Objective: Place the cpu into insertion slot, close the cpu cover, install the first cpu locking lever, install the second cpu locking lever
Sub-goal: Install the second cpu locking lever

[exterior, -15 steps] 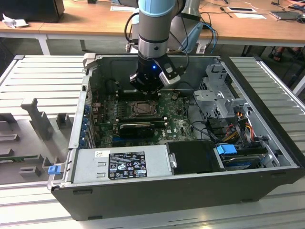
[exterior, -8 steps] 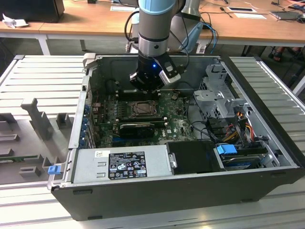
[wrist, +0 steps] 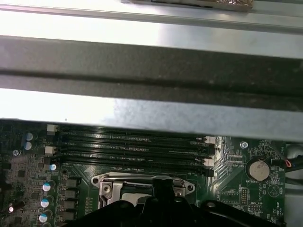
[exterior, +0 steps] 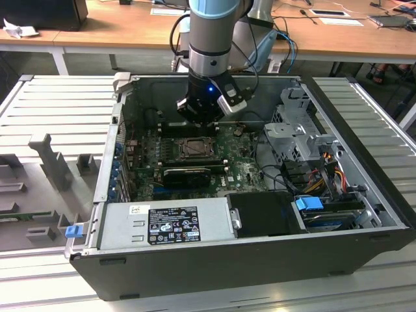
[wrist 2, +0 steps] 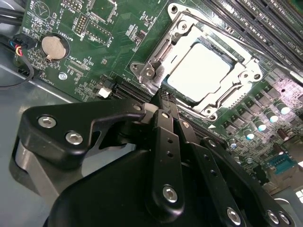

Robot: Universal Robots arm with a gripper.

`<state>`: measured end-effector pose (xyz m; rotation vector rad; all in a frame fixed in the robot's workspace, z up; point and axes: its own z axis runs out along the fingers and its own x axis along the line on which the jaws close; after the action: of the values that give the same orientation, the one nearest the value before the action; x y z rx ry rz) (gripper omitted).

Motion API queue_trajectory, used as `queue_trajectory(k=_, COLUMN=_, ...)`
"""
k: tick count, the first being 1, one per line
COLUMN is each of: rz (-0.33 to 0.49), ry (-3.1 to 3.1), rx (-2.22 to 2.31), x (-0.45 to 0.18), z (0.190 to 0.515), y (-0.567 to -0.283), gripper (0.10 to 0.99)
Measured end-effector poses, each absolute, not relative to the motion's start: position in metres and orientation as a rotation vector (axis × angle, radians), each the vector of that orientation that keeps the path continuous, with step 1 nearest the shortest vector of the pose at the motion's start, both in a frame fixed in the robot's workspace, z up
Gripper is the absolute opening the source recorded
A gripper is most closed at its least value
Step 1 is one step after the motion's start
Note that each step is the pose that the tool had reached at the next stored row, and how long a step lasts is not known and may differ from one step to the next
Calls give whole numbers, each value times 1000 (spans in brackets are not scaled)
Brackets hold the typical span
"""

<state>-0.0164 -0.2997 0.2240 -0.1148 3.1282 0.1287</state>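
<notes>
Inside big open computer case (exterior: 364, 195), on green board (wrist 2: 94, 28): cpu (wrist 2: 201, 68) sitting in insertion slot (wrist 2: 239, 94), cpu cover (wrist 2: 184, 38) shut over it. Gripper (wrist 2: 163, 97) right beside, fingers pressed together, holding nothing.

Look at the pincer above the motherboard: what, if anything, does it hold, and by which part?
Nothing is held. In the second wrist view the pincer is shut with no object between its tips, poised at the edge of the cpu cover, which lies closed over the cpu.
</notes>
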Motion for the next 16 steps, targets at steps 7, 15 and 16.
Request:
queue_trajectory(k=7, rz=129, ry=3128, rx=-115, x=-16, z=224, y=-304, gripper=106)
queue_trajectory(k=15, rz=129, ry=3128, rx=-115, x=-16, z=224, y=-308, gripper=106)
queue_trajectory(k=16, rz=129, ry=3128, rx=-115, x=-16, z=224, y=-309, gripper=106)
